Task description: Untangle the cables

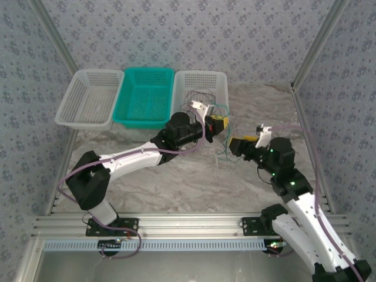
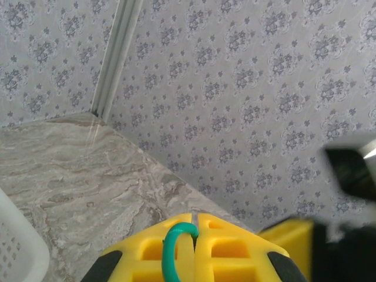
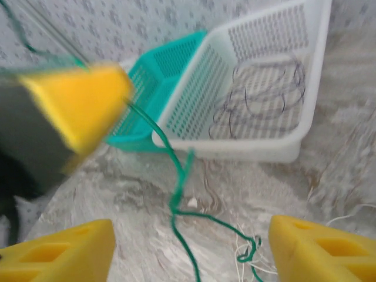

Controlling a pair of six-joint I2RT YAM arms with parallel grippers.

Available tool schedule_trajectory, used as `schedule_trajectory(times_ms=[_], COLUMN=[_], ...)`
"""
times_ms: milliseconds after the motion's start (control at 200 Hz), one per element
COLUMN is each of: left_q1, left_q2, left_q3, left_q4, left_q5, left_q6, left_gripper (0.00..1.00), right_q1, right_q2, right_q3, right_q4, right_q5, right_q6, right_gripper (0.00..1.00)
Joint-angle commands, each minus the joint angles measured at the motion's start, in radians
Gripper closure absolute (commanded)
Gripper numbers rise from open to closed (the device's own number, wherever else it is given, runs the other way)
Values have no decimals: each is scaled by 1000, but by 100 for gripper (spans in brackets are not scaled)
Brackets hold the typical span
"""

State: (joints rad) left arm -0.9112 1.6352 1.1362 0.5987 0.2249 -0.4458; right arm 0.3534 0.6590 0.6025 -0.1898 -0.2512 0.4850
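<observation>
A green cable (image 2: 175,249) is pinched in the left jaws, which are shut tight on it. In the left wrist view it arches out of the seam between their yellow pads (image 2: 235,255). The jaws hold it above the tabletop (image 1: 176,176), just at 6 o'clock of a white basket (image 1: 201,73) in the top view. From the grip the cable hangs slack and curls into a small knot on the tabletop, at about 5 o'clock of the left jaws. The dark cables (image 1: 200,97) lie in loose overlapping loops on the floor of that basket; whether the green one crosses them I cannot tell. The lift looks meant to draw the green cable away from the dark ones, so its run and its knot hang in plain sight.

The right jaws sit at 4 o'clock of the left jaws, facing them. They stand wide open and hold nothing. In the right wrist view the hanging cable drops through the gap between their own yellow pads without touching either. That placement suggests they are lined up to take the cable lower down, so the two arms could pull the knot apart.

A teal basket (image 1: 148,70) touches the white basket at its 9 o'clock side, and a second white basket (image 1: 88,71) sits at 9 o'clock of the teal one
</observation>
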Motion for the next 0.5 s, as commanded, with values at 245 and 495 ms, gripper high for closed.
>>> schedule_trajectory(times_ms=[245, 495], left_q1=[-6, 1], left_q2=[-27, -94], left_q3=[43, 25], left_q4=[-4, -97], left_q5=[20, -27], left_q6=[-11, 34], left_gripper=[100, 100], right_q1=[59, 36], right_q2=[99, 75], right_q3=[-151, -162], right_q4=[259, 83], right_q5=[-43, 243], right_q6=[-35, -22], right_gripper=[73, 100])
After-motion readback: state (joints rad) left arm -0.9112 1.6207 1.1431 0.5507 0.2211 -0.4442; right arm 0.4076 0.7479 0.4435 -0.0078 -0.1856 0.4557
